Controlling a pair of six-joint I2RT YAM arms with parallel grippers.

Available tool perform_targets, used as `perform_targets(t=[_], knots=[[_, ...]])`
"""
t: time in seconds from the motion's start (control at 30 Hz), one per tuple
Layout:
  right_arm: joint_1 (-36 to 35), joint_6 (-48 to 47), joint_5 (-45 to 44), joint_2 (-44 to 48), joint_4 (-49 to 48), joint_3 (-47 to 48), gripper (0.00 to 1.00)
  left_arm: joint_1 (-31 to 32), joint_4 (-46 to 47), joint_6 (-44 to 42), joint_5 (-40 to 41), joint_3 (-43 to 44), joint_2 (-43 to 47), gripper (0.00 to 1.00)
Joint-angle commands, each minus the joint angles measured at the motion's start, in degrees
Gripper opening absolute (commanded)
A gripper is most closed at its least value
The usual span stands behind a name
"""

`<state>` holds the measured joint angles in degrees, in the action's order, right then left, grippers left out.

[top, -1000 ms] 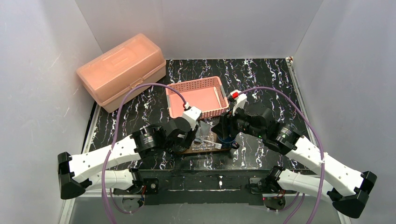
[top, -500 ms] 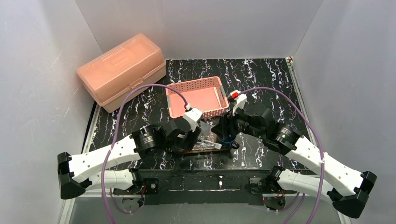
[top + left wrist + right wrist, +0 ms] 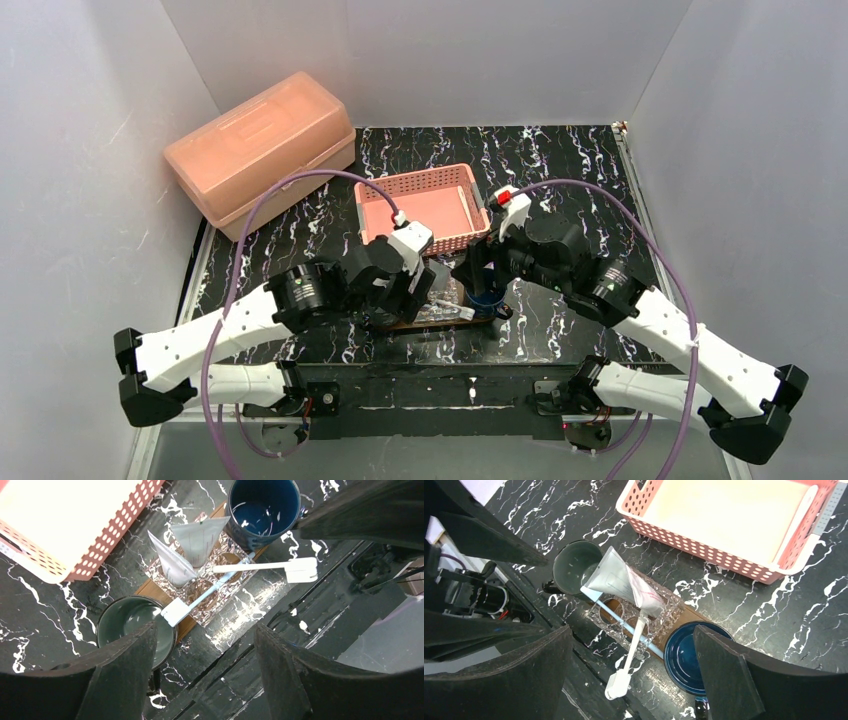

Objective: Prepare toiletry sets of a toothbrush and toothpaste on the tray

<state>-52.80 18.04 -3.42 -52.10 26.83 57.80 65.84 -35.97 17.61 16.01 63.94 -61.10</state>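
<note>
The left gripper (image 3: 202, 632) hangs with its jaws apart and nothing between them; its two dark fingers (image 3: 125, 670) frame the lower edge of the left wrist view. The right gripper (image 3: 631, 630) stands spread wide and also holds nothing.

Under both grippers sits a clear plastic box (image 3: 212, 587) on the brown wooden tray (image 3: 149, 587). Two toothpaste tubes (image 3: 199, 536) lean together in the box, flat ends up, towards the upper middle of the left wrist view. Two toothbrushes (image 3: 260, 568) lie across the box. The white one juts out past the tray to the right, its head over the black marbled table (image 3: 45, 605). The pale blue one slants down to the left, its head just beside the rim of a grey-green mug (image 3: 132, 625).

That mug stands at one end of the tray, and a blue mug (image 3: 262, 510) stands at the other end, at the top of the left wrist view.

A pink basket (image 3: 117, 537) fills the upper left corner, apart from the tray. In the top view, a pink lidded box (image 3: 260, 150) lies in the upper left, close beside the basket.
</note>
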Motion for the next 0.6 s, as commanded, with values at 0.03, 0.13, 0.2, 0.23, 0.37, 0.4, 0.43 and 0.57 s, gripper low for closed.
perform_targets(t=[0.03, 0.13, 0.2, 0.23, 0.37, 0.4, 0.43, 0.57], knots=[[0.1, -1.8, -3.9, -1.4, 0.7, 4.4, 0.98, 0.3, -4.7, -2.4, 2.0, 5.6, 0.5, 0.74], [0.0, -2.2, -5.6, -1.7, 0.9, 5.6, 0.98, 0.3, -6.0, -3.2, 3.7, 7.5, 1.0, 0.9], [0.0, -2.4, -7.3, -2.0, 1.0, 6.4, 0.98, 0.4, -7.0, -4.0, 5.2, 8.7, 1.1, 0.95], [0.1, -2.5, -8.2, -2.1, 1.1, 6.8, 0.98, 0.3, -7.3, -4.4, 5.9, 9.2, 1.3, 0.97], [0.1, -3.5, -12.3, -4.1, 2.6, 9.7, 0.98, -0.1, -9.3, -5.5, 8.2, 11.4, 1.1, 0.98], [0.1, -4.0, -13.2, -5.0, 3.4, 10.6, 0.98, -0.5, -9.8, -5.7, 8.3, 11.8, 1.1, 0.98], [0.1, -4.4, -14.4, -6.1, 4.2, 11.7, 0.98, -1.1, -10.2, -5.7, 8.3, 12.2, 1.0, 0.98], [0.6, -6.0, -19.0, -8.8, 5.0, 13.8, 0.98, -5.0, -11.0, -5.6, 5.6, 12.6, 1.2, 0.98]])
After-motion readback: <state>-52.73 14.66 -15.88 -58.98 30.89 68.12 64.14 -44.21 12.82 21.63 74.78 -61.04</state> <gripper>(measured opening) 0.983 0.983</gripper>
